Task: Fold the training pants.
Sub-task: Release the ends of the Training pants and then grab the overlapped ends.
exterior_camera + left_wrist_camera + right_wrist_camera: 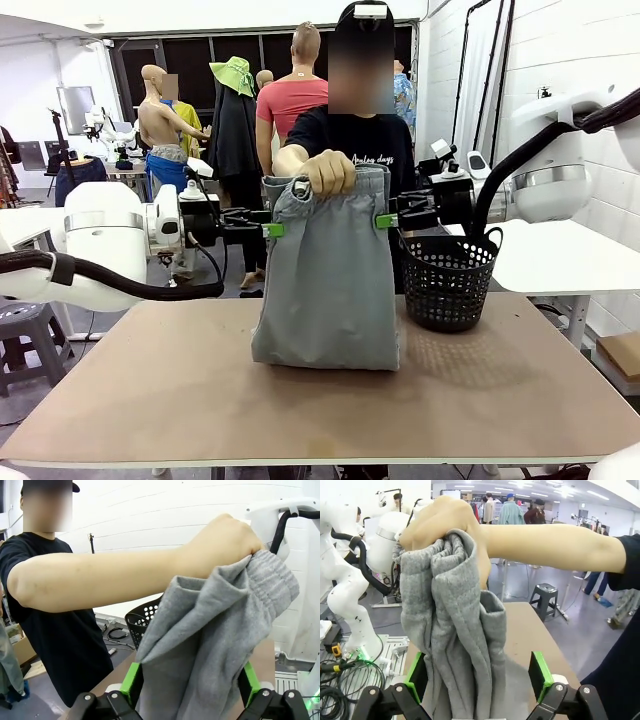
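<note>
The hanging training pants (328, 280) and basket (450, 285) block mid-table; the near half of the table (200, 400) lies open.

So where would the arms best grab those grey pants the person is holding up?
Probably the upper side edges, just under the waistband: left gripper from its side, right gripper from the other. The training pants hang upright from the person's hand at the top middle, leaving both edges free, and each gripper's open fingers straddle one.
</note>
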Robot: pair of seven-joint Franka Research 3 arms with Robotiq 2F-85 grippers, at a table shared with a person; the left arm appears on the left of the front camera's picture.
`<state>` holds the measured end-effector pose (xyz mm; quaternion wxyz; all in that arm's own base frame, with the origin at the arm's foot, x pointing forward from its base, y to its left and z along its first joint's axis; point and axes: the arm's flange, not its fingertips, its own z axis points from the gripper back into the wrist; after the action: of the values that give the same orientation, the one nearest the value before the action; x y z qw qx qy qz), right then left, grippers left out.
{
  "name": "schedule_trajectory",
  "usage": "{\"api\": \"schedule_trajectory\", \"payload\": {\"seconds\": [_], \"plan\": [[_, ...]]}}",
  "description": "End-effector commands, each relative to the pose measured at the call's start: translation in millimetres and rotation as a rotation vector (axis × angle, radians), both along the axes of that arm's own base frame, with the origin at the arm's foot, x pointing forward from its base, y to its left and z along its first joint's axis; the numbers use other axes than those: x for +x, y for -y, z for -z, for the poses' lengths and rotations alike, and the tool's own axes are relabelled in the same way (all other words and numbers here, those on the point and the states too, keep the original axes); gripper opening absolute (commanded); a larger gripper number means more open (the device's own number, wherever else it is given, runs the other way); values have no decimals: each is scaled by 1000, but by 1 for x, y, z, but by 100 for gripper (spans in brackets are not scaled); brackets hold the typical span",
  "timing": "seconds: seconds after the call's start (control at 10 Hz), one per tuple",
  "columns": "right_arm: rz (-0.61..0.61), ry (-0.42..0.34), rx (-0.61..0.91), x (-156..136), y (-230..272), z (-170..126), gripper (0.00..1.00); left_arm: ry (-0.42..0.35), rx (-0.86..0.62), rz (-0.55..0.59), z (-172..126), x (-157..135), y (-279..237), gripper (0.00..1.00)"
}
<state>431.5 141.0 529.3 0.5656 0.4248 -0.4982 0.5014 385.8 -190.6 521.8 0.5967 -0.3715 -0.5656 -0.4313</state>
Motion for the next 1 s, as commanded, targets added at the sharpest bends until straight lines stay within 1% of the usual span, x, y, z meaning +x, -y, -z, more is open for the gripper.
{"api": "schedule_trajectory", "payload": {"seconds": [0.0,0.1,0.2,0.5,0.7,0.8,0.9], "plan": [[-7,-7,24,-4,-9,9,100,10,-8,-43,6,-4,0,100],[-35,-31,27,-4,-11,10,100,11,-10,-44,6,-4,0,100],[-47,-42,27,-4,-11,10,100,17,-6,-50,6,-2,0,100],[-89,-74,33,-3,-15,12,100,4,14,-49,10,-1,-4,100],[-150,-116,18,-3,-16,12,100,7,13,62,10,-1,-6,100],[-192,-142,38,-5,-13,10,100,8,22,132,9,-2,-7,100],[-225,-171,36,-7,-11,9,100,7,27,178,10,-3,-5,100]]}}
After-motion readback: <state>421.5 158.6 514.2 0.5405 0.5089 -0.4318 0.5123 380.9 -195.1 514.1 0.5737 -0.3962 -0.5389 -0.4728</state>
